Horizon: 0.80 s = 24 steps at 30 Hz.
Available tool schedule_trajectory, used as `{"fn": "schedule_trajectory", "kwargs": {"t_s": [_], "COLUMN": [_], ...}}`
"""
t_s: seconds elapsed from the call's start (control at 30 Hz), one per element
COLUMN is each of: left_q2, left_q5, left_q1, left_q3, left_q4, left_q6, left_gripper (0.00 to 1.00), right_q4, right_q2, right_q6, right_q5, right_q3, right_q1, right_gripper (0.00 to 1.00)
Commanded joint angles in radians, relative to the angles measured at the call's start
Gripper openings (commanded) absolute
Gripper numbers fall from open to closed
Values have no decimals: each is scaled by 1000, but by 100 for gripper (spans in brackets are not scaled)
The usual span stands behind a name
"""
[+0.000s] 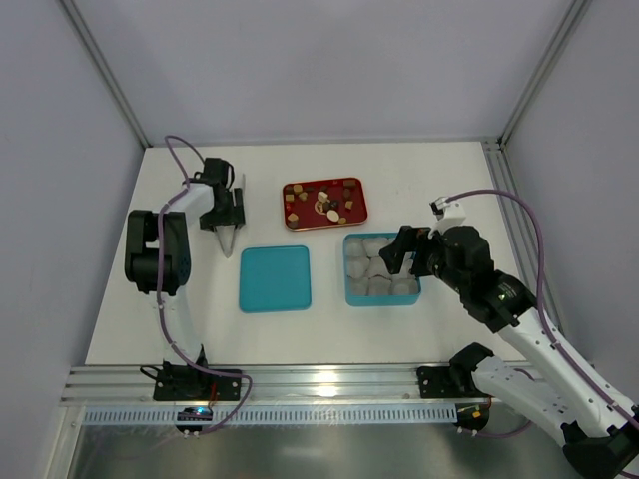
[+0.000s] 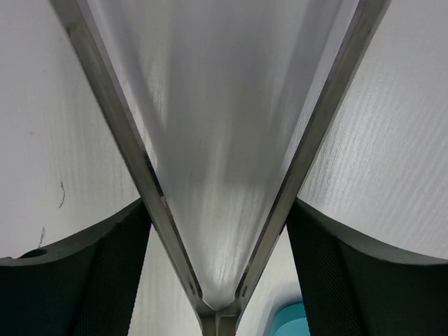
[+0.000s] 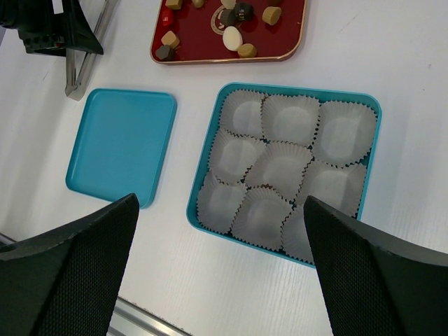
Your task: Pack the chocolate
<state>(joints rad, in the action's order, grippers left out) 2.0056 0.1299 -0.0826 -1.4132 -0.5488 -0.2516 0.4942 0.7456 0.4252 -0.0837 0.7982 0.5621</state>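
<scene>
While the chocolate (image 1: 325,204) lies on the red tray (image 3: 199,38), the left gripper (image 1: 224,218) clasps metal tongs (image 2: 129,140) between its fingers. The right gripper (image 1: 402,257), spread wide and empty, hovers over the blue box (image 1: 383,300) of paper cups (image 3: 280,164), which sits beside the blue lid (image 3: 119,143).

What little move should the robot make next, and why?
Probably swing the left gripper, with the tongs it grips, rightward over the red tray: the chocolates all lie there, and the paper cups visible in the blue box are empty.
</scene>
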Motion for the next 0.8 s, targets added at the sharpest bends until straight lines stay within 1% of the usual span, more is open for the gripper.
{"fn": "schedule_trajectory", "kwargs": {"t_s": [0.0, 0.13, 0.27, 0.3, 0.37, 0.5, 0.77], "left_q2": [18, 18, 4, -2, -25, -79, -202], "left_q5": [14, 10, 8, 10, 22, 51, 79], "left_q1": [6, 6, 6, 6, 6, 6, 0], "left_q3": [19, 33, 33, 28, 2, -44, -102], "left_q4": [29, 33, 30, 21, 6, -40, -161], "left_q6": [2, -8, -12, -12, -12, -9, -54], "left_gripper": [73, 68, 55, 49, 45, 43, 43], "right_q4": [-26, -31, -31, -31, -32, -32, -31], "right_q2": [-12, -11, -8, -9, -9, -8, 9], "right_q6": [15, 20, 27, 29, 30, 32, 37], "right_q5": [-8, -7, -4, -2, -2, -7, -7], "right_q3": [-7, -16, -19, -19, -17, -14, -2], "right_q1": [5, 5, 5, 5, 4, 5, 5], "right_gripper": [100, 100, 100, 100, 100, 100, 100]}}
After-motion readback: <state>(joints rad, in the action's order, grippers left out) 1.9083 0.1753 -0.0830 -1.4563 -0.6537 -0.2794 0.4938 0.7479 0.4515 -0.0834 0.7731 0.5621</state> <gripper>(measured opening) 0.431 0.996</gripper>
